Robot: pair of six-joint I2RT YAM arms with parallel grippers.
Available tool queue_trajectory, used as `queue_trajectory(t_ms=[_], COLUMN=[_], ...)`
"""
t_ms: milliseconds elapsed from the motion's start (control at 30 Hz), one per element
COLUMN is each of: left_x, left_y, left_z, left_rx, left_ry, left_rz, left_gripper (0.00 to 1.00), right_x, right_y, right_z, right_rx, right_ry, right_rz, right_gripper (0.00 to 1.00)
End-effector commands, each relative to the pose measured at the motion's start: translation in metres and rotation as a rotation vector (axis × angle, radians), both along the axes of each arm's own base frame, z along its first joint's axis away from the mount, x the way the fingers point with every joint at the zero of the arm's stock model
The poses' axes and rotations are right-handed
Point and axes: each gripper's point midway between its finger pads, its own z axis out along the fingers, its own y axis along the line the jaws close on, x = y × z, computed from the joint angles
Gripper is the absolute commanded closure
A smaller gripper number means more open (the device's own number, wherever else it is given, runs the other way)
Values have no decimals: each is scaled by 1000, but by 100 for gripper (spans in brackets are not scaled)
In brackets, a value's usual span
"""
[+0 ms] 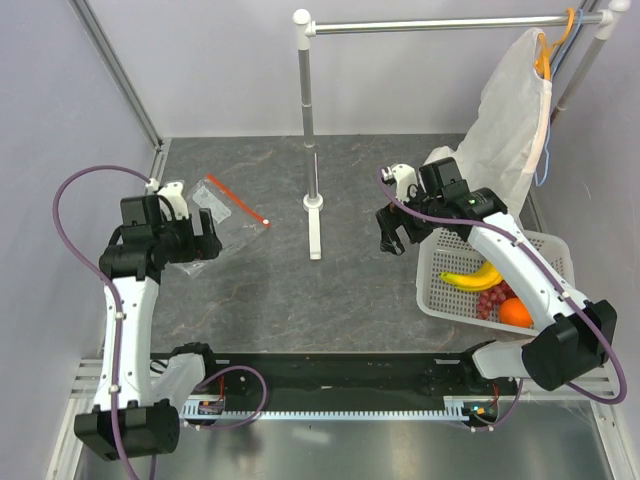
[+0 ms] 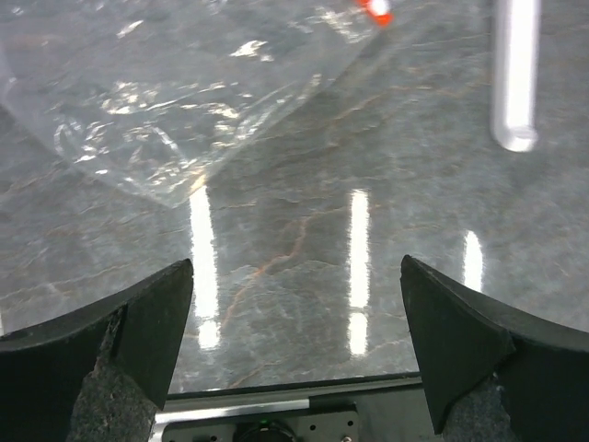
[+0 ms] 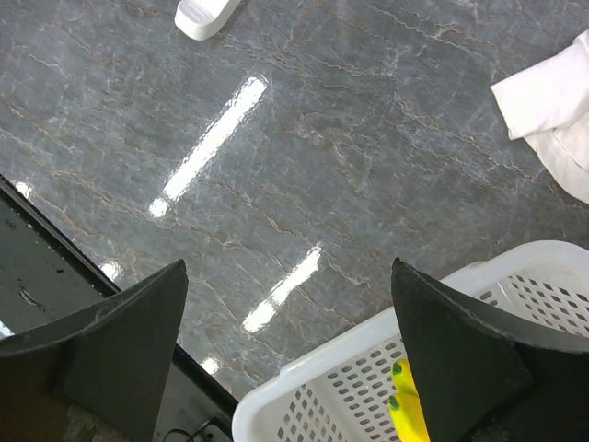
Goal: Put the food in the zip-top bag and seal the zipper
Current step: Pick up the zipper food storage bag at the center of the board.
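Observation:
The clear zip-top bag lies flat on the table at the left, its red zipper along the right edge with a small white slider. My left gripper is open and empty just in front of it; the bag shows at the top of the left wrist view. The banana, dark red grapes and orange lie in the white mesh basket. My right gripper is open and empty, left of the basket. The banana's tip shows in the right wrist view.
A white stand with a metal pole rises mid-table; its foot lies between the arms. A large white cloth bag hangs on an orange hanger at the back right. The basket's rim fills the right wrist view's lower right.

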Motion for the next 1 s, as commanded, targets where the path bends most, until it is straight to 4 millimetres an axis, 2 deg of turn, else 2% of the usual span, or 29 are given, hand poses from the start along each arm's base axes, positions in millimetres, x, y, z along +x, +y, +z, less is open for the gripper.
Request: queue_trajectory(t_ms=[0, 100, 200, 267, 333, 367, 433, 467, 500, 567, 633, 667, 700, 733, 767, 800, 833, 900, 967], left_x=[31, 49, 66, 74, 75, 71, 65, 59, 58, 58, 68, 80, 89, 105, 115, 125, 141, 167, 183], left_y=[34, 44, 46, 45, 40, 36, 33, 27, 31, 27, 25, 23, 22, 17, 21, 14, 8, 1, -1], left_z=[-1, 1, -5, -16, -28, -45, -64, -85, -92, -102, -105, -95, -97, -83, -79, -83, -72, -76, -80], left_rx=[81, 99, 102, 141, 206, 231, 348, 394, 446, 436, 386, 361, 320, 286, 272, 268, 247, 205, 182], left_ry=[17, 2, 6, 41, 74, 117, 167, 226, 245, 276, 285, 253, 253, 206, 182, 181, 151, 141, 151], left_rz=[190, 253, 255, 196, 64, 12, -99, -151, -163, -171, -81, -33, 59, 121, 239, 246, 259, 321, 378], left_gripper=[0, 0, 0, 0, 0, 0, 0, 0, 0, 0, 0, 0, 0, 0, 0, 0, 0, 0, 0], right_x=[3, 3, 4, 4, 5, 5, 6, 7, 7, 8, 8, 8, 8, 8, 9, 9, 9, 10, 12], right_y=[6, 7, 8, 7, 7, 7, 8, 9, 9, 9, 10, 10, 10, 10, 10, 10, 10, 10, 8], right_z=[2, -1, -5, -7, -10, -11, -15, -15, -20, -22, -24, -25, -27, -27, -29, -30, -31, -35, -38], right_rx=[26, 22, 20, 15, 11, 9, 6, 7, 2, 1, 1, 0, -1, -3, -5, -6, -6, -15, -27], right_ry=[4, 13, 24, 29, 37, 40, 55, 56, 70, 77, 83, 88, 93, 93, 98, 102, 102, 112, 113], right_rz=[20, 21, 17, 13, 12, 12, 11, 9, 10, 9, 10, 11, 10, 10, 9, 7, 7, 2, -5], right_gripper=[2, 2, 2, 2, 2, 2, 2, 2, 2, 2, 2, 2, 2, 2, 2, 2, 2, 2, 2])
